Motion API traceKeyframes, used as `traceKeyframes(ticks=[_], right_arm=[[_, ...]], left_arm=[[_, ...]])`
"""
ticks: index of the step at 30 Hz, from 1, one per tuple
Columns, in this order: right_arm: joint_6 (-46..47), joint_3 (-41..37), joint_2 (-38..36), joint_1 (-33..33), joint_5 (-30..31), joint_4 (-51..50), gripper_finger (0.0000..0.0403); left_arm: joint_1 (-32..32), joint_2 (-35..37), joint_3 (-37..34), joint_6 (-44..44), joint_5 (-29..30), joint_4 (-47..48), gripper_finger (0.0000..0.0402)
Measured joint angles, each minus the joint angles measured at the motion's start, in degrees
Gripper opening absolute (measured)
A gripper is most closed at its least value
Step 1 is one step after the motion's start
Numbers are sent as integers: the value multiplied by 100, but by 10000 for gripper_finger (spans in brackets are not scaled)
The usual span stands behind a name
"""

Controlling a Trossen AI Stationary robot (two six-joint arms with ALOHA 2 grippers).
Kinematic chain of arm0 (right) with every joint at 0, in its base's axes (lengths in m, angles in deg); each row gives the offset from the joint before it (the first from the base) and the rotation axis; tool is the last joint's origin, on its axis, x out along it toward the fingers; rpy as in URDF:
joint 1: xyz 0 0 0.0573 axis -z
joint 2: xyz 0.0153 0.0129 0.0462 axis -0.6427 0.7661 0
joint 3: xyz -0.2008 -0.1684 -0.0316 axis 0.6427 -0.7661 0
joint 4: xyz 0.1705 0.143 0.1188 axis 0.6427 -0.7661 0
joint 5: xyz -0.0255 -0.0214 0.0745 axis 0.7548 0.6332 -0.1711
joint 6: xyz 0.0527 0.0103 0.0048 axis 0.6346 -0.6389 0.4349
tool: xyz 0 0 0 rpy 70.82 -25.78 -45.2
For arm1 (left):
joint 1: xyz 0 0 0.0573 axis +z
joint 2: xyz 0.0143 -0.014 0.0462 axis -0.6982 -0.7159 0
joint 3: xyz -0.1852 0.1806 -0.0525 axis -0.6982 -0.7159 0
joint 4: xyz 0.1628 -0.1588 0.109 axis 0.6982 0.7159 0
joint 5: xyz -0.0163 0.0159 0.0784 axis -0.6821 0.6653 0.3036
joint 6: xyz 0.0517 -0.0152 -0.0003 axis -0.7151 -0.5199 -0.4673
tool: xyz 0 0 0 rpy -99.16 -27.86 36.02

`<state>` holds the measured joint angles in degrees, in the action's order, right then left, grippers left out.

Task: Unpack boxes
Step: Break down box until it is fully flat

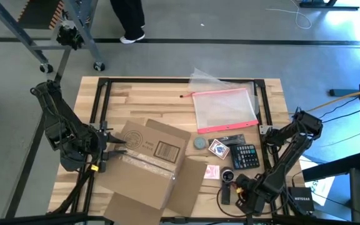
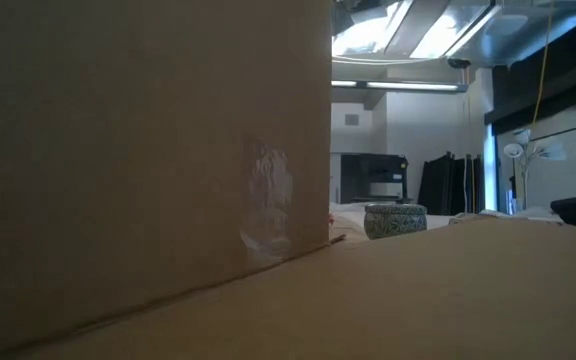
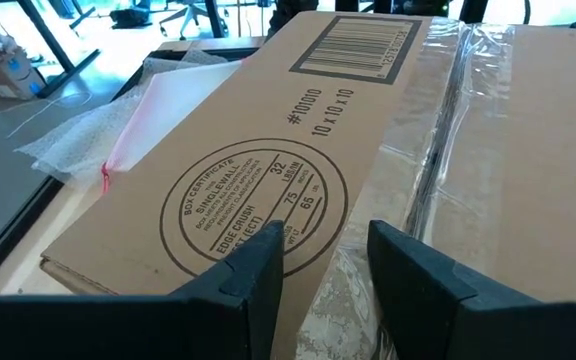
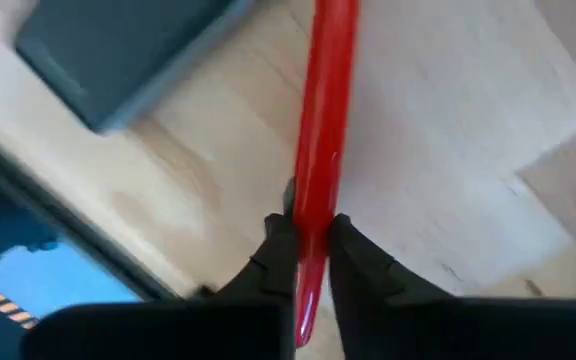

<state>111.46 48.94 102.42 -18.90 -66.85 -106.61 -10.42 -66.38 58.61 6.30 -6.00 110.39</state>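
The brown cardboard box (image 1: 147,164) lies on the wooden table at centre-left, printed face and barcode label up, one flap (image 1: 189,187) spread toward the near edge. It fills most of the low view (image 2: 148,150). My left gripper (image 1: 112,148) is open at the box's left edge, its fingers (image 3: 258,272) standing over the printed top beside the taped seam (image 3: 438,150). My right gripper (image 1: 237,192) is near the table's front right, pointing down and shut on a thin red stick (image 4: 326,110). My left gripper's open fingers hang low over the box top (image 3: 308,200); whether they touch it I cannot tell. My right gripper pinches the red stick's two sides near one end (image 4: 313,225) between its two fingers, from above. The rest of the stick runs out past the fingertips over the tabletop.
A clear pouch with a pink-red edge (image 1: 225,107) lies at the far right. A round tin (image 1: 200,143), a card deck (image 1: 219,149), a calculator (image 1: 245,156) and a pink card (image 1: 212,172) lie right of the box. A dark slab (image 4: 118,50) lies near my right gripper.
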Motion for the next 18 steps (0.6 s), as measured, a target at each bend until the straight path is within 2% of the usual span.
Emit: traceKeyframes(ticks=[4, 10, 14, 18], right_arm=[[-12, -45, 52, 4, 57, -12, 1], [61, 214, 31, 4, -46, -304, 2], [480, 328, 31, 4, 20, -345, 1], [1024, 396, 29, -2, 743, 78, 12]], left_arm=[[-1, 0, 0, 26, 0, -3, 140], [0, 0, 0, -161, 0, -160, 140], [-1, 0, 3, -329, 2, -324, 140], [-2, 0, 4, -269, 2, -320, 140]])
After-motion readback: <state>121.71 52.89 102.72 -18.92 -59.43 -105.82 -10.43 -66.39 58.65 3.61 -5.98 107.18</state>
